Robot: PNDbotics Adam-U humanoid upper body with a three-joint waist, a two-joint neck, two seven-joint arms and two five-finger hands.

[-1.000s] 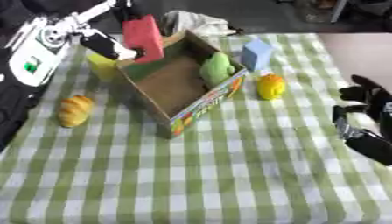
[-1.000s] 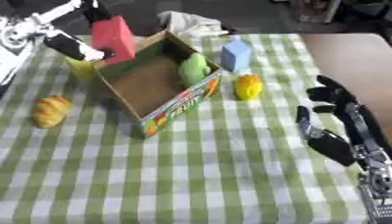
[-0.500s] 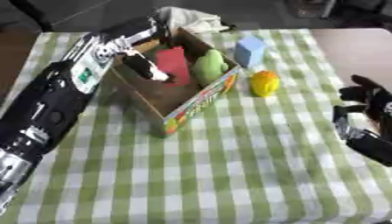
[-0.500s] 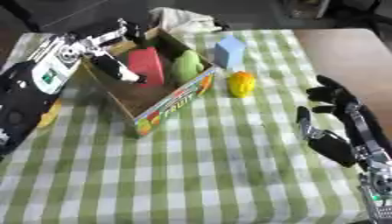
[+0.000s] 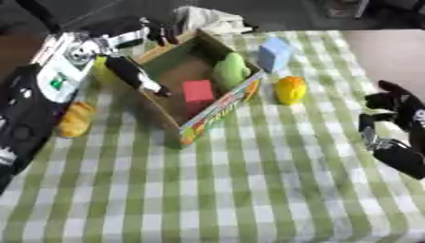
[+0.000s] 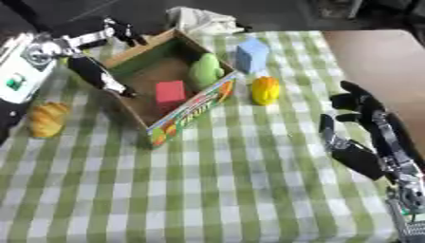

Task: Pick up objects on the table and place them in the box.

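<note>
Box [image 5: 217,111] sits left of table [image 5: 249,190] centre, a cube [image 5: 198,90] and rounded item [image 5: 231,70] inside; block [image 5: 274,53] and fruit-like piece [image 5: 291,89] just right; possibly bread [image 5: 75,119] left.

Printing on the box — too blurred to read in full.

The cardboard box [image 6: 179,102] carries bright printed lettering along its front outer wall, in red, orange and green; in the right eye view the letters seem to spell something like "FRUIT", though I cannot be sure of it. The white panel on the robot's left arm [image 5: 58,78] bears a small green mark — a shape only, with no letters or numbers that can be made out. No other text, label, brand or number can be read on anything else in either view.
</note>
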